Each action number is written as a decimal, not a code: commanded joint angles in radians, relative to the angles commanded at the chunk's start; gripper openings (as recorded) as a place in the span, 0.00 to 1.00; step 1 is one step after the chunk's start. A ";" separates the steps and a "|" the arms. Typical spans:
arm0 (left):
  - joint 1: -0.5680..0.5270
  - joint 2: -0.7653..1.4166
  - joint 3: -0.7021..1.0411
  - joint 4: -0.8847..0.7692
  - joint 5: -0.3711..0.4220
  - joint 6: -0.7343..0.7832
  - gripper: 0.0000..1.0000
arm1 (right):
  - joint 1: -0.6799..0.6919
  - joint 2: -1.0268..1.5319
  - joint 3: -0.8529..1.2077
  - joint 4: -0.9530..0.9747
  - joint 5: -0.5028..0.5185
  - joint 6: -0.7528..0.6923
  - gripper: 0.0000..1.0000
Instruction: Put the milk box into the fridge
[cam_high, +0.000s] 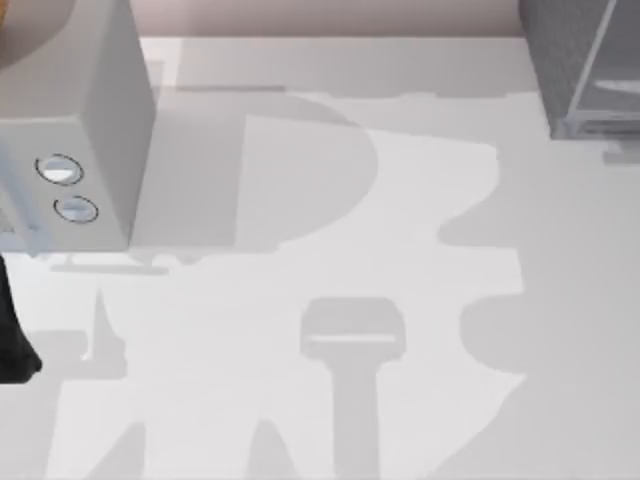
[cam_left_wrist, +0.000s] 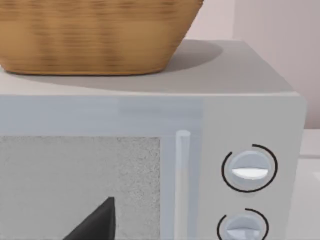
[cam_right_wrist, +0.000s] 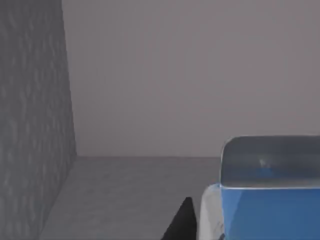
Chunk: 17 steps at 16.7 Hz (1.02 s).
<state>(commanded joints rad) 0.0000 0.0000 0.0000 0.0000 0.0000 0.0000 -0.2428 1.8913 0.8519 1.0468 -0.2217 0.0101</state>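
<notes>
The milk box, a blue carton with a white band, is inside the fridge, close to the camera and above the grey floor of the compartment. My right gripper is in there with it. One dark fingertip lies against the carton's side, and the other is hidden behind the carton. From above, the fridge is the dark speckled cabinet with a pale frame at the table's far right corner. My left gripper is parked at the table's left edge, facing the microwave.
A light grey microwave with two round dials stands at the far left, and a wicker basket sits on top of it. The fridge's speckled side wall and plain back wall close in the right gripper.
</notes>
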 joint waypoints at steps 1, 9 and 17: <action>0.000 0.000 0.000 0.000 0.000 0.000 1.00 | -0.009 0.072 0.030 0.037 -0.008 0.001 0.00; 0.000 0.000 0.000 0.000 0.000 0.000 1.00 | -0.036 0.283 0.124 0.153 -0.034 0.006 0.00; 0.000 0.000 0.000 0.000 0.000 0.000 1.00 | -0.004 0.368 0.284 0.041 -0.023 0.003 0.00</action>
<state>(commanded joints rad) 0.0000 0.0000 0.0000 0.0000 0.0000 0.0000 -0.2473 2.2590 1.1357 1.0873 -0.2451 0.0128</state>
